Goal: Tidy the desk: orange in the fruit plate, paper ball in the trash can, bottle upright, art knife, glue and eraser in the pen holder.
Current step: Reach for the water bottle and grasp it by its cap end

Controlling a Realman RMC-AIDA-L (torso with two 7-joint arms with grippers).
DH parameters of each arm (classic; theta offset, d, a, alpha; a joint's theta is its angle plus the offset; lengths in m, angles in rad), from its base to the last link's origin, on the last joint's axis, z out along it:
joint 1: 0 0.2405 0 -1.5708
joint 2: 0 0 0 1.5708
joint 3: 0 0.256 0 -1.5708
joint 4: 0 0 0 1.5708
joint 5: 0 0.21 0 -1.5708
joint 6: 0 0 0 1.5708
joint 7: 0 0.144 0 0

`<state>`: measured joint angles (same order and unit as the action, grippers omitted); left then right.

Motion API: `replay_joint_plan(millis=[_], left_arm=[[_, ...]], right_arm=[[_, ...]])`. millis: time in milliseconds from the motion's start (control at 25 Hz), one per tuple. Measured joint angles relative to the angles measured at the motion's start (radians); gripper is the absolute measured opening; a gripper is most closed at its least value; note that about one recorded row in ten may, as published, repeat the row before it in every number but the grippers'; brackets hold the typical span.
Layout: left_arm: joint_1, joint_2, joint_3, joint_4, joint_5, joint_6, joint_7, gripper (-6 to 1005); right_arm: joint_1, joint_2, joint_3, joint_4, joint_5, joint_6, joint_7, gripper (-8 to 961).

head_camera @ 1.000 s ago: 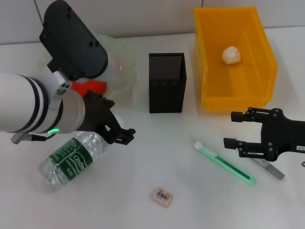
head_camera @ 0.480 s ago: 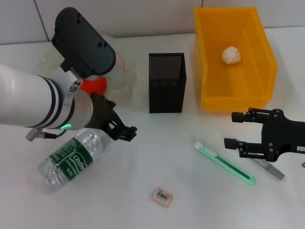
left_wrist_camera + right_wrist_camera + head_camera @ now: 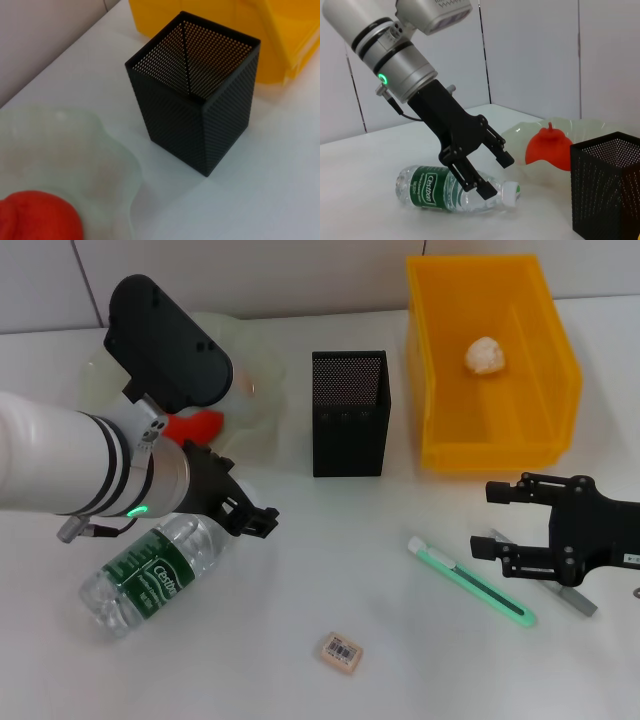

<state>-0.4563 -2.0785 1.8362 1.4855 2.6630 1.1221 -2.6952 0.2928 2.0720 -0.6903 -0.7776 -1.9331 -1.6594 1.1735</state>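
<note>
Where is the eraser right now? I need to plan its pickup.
In the head view, the eraser lies alone on the table near the front edge, between the bottle to its left and the green art knife to its right.

Over the last second the left arm shifts: its dark wrist housing swings first toward the pen holder, then back a little, and now sits slightly nearer the robot than at the start. With that, more of the orange shows in the fruit plate. The left gripper drifts a touch toward the desk's middle and back, its open fingers now above the cap end of the lying bottle. The right gripper stays where it is, still covering part of the grey tool beside the green knife.
</note>
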Motion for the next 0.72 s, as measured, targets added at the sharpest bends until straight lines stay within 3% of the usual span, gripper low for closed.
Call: replay_joint_plan(millis=[720], left_arm=[[-0.010,0.000,0.006,-0.107,0.000,-0.092,0.001,797]], right_arm=[[0.000,0.002,0.000,0.000,-0.001,-0.001,0.000,719]])
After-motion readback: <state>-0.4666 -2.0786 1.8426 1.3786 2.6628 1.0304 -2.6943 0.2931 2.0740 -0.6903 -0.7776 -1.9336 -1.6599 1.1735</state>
